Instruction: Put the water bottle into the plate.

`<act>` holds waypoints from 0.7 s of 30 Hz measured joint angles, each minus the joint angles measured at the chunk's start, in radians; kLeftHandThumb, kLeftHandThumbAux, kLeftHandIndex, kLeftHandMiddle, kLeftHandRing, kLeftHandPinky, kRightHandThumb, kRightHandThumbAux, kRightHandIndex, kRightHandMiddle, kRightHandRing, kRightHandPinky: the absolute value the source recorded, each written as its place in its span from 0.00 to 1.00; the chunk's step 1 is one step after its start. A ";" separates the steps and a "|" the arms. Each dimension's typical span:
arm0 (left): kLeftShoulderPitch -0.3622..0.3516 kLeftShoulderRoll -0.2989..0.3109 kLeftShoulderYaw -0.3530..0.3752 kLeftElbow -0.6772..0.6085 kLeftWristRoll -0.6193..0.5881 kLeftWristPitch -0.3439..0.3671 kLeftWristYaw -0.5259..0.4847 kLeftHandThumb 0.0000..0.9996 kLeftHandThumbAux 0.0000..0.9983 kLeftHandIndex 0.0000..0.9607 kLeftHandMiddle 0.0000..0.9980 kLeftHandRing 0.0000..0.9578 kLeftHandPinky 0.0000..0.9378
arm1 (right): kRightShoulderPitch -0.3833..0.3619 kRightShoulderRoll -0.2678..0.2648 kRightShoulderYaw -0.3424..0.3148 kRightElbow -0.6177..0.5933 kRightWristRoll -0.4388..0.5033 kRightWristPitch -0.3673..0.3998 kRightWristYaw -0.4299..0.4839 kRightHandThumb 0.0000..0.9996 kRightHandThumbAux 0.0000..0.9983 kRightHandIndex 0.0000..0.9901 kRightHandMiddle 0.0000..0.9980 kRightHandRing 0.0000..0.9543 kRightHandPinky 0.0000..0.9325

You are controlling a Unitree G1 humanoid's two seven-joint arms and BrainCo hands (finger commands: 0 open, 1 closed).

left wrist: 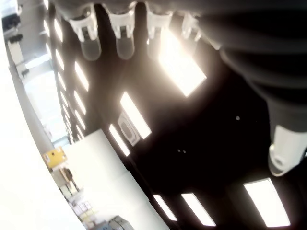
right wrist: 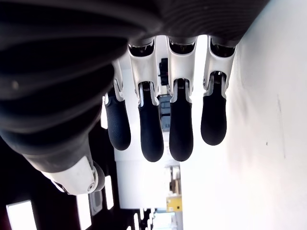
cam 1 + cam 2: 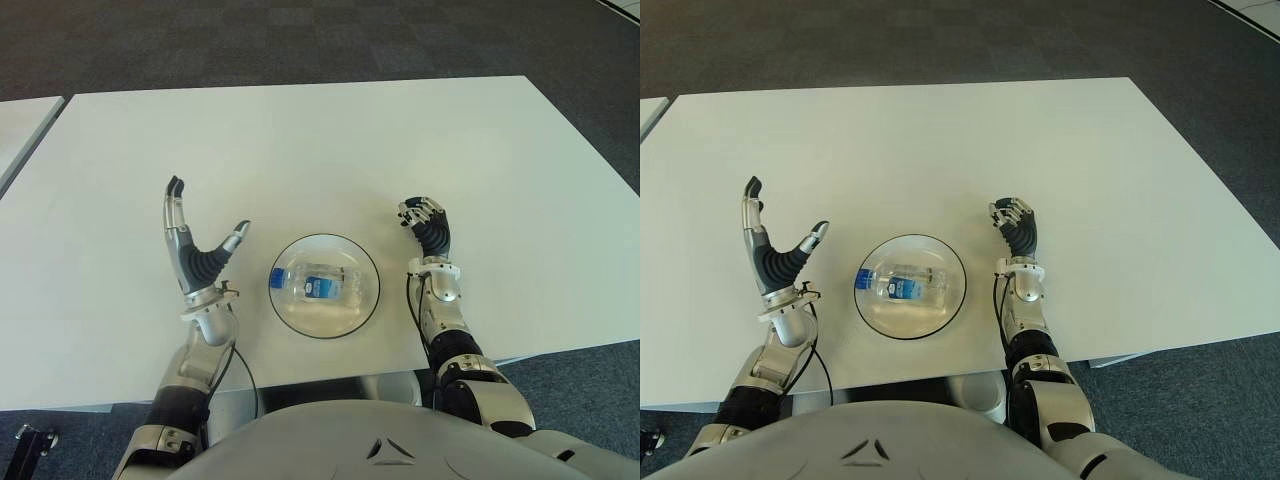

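Observation:
A small clear water bottle (image 3: pixel 322 283) with a blue label lies on its side inside the clear glass plate (image 3: pixel 365 262), near the white table's front edge. My left hand (image 3: pixel 200 245) is raised upright just left of the plate, fingers spread and thumb out, holding nothing. My right hand (image 3: pixel 425 225) stands to the right of the plate with its fingers curled over, and nothing is in it. The right wrist view shows those bent fingers (image 2: pixel 181 134) beside the table surface. Neither hand touches the bottle or the plate.
The white table (image 3: pixel 300 140) stretches wide behind the plate. A second table's corner (image 3: pixel 20 125) shows at the far left. Dark carpet (image 3: pixel 300 40) lies beyond the far edge.

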 measured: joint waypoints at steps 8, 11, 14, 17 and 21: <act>-0.028 -0.023 0.039 0.067 -0.031 -0.014 0.000 0.28 0.71 0.03 0.00 0.00 0.02 | -0.003 0.001 0.001 0.004 -0.001 0.000 0.004 0.71 0.73 0.43 0.48 0.53 0.59; -0.024 -0.040 0.052 0.094 -0.072 -0.024 -0.024 0.29 0.75 0.06 0.02 0.00 0.03 | -0.005 0.001 0.001 0.006 -0.001 0.000 0.003 0.71 0.73 0.43 0.48 0.53 0.59; -0.016 -0.058 0.057 0.115 -0.111 -0.025 -0.063 0.28 0.79 0.09 0.04 0.01 0.05 | -0.006 -0.001 0.001 0.011 -0.003 0.000 0.002 0.71 0.73 0.43 0.48 0.53 0.59; -0.010 -0.066 0.059 0.125 -0.136 -0.019 -0.108 0.26 0.81 0.11 0.06 0.03 0.05 | -0.010 -0.004 0.001 0.016 -0.005 0.000 -0.002 0.71 0.73 0.43 0.48 0.53 0.59; -0.008 -0.066 0.065 0.143 -0.148 -0.010 -0.145 0.24 0.87 0.16 0.10 0.06 0.07 | -0.018 -0.004 0.001 0.024 -0.006 0.000 -0.005 0.71 0.73 0.43 0.48 0.53 0.59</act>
